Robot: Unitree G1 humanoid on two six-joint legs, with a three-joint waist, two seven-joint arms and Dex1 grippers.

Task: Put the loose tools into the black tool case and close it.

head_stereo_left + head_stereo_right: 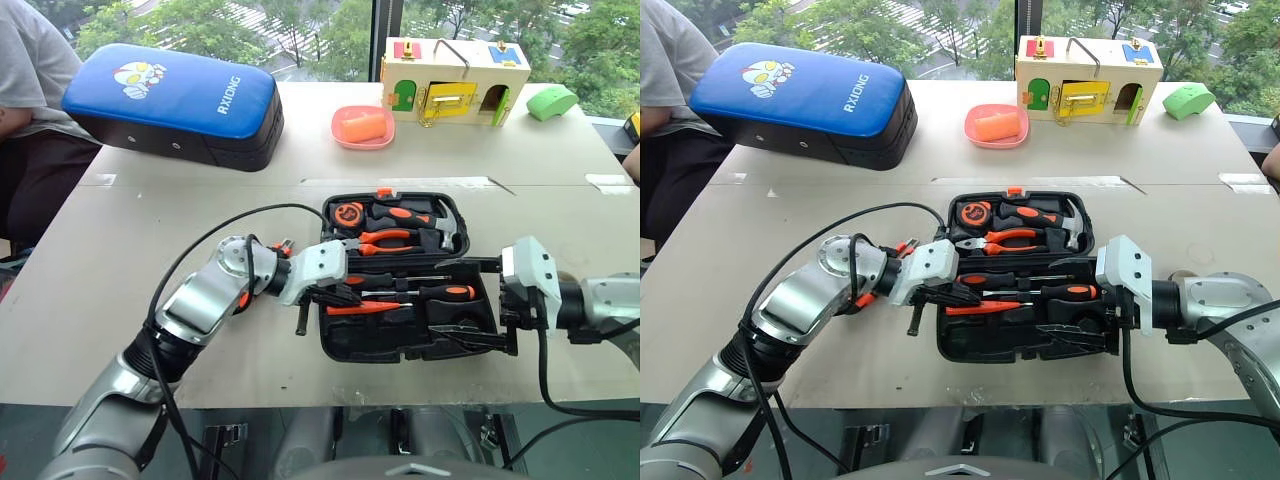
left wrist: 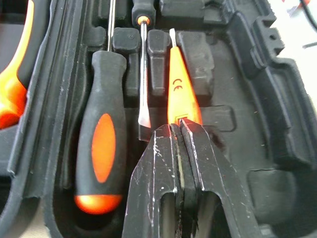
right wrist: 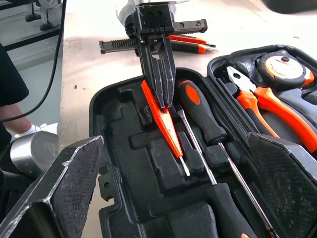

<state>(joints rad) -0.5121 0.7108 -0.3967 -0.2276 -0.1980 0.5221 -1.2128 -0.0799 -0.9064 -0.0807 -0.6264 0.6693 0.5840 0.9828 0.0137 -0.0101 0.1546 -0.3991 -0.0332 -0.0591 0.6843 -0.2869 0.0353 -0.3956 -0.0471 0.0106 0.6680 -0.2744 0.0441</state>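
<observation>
The black tool case [image 1: 380, 345] lies open on the table before me. My left gripper [image 2: 179, 128] reaches into it from the left, shut on the handle end of the slim orange tester screwdriver [image 2: 179, 82], which lies along a recess. Beside it a black-and-orange screwdriver [image 2: 99, 148] sits in its slot, and a second one [image 1: 445, 293] lies reversed. My right gripper [image 1: 472, 303] stands wide open at the case's right side, its fingers spanning the lower half. A black-and-orange loose tool [image 3: 190, 42] rests on the table behind the left gripper.
Hammer [image 1: 445, 225], pliers [image 1: 385, 238] and round tape measure [image 1: 348, 213] fill the case's far half. At the back are a blue-topped padded bag [image 1: 170, 100], a pink dish [image 1: 362, 127], a wooden latch box [image 1: 455, 80] and a green object [image 1: 552, 102]. A person [image 1: 20, 100] sits at the far left.
</observation>
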